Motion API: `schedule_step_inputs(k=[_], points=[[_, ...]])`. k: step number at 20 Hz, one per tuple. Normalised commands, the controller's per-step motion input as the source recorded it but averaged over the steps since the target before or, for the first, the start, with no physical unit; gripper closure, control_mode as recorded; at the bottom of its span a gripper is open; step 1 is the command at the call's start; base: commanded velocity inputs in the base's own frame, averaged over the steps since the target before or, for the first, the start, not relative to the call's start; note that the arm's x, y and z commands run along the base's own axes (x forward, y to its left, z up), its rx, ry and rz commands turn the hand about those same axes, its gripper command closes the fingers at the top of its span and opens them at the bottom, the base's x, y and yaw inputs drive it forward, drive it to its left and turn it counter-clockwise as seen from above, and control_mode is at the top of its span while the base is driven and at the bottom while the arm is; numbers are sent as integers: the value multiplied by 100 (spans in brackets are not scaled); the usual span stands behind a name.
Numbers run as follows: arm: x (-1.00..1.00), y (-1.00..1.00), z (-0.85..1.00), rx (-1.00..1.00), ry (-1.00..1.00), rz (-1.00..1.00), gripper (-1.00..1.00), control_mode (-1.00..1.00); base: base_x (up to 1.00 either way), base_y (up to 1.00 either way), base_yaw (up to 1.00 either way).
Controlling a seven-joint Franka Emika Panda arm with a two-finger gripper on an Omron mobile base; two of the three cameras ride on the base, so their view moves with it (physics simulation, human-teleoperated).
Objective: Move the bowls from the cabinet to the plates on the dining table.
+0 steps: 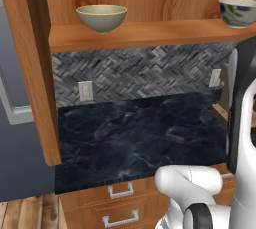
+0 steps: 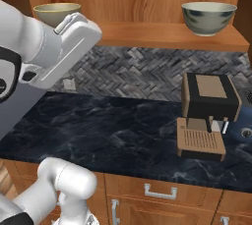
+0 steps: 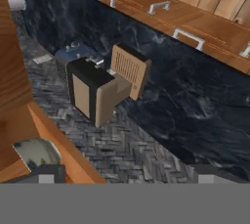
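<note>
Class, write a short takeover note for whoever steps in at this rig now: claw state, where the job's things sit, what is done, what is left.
Claw: open, holding nothing, its tips well away from the mottled bowl.
Bowls: tan bowl and mottled bowl both stand on the cabinet shelf, far apart.
Below: dark marble counter with a coffee machine.
Done: no bowl lifted off the shelf yet.
Left: grasp each bowl and carry it to a plate on the dining table.
</note>
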Motion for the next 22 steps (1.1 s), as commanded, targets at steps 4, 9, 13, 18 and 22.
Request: schedule_step_inputs(k=[4, 9, 13, 18, 22], points=[[40, 42, 0, 0, -5, 7, -100, -100, 0, 0, 0], [48, 42, 0, 0, -1, 0, -100, -100, 0, 0, 0], [39, 39, 0, 0, -1, 0, -100, -100, 0, 0, 0], [33, 34, 1, 0, -2, 0, -100, -100, 0, 0, 0], [36, 30, 0, 0, -1, 0, -100, -100, 0, 0, 0]])
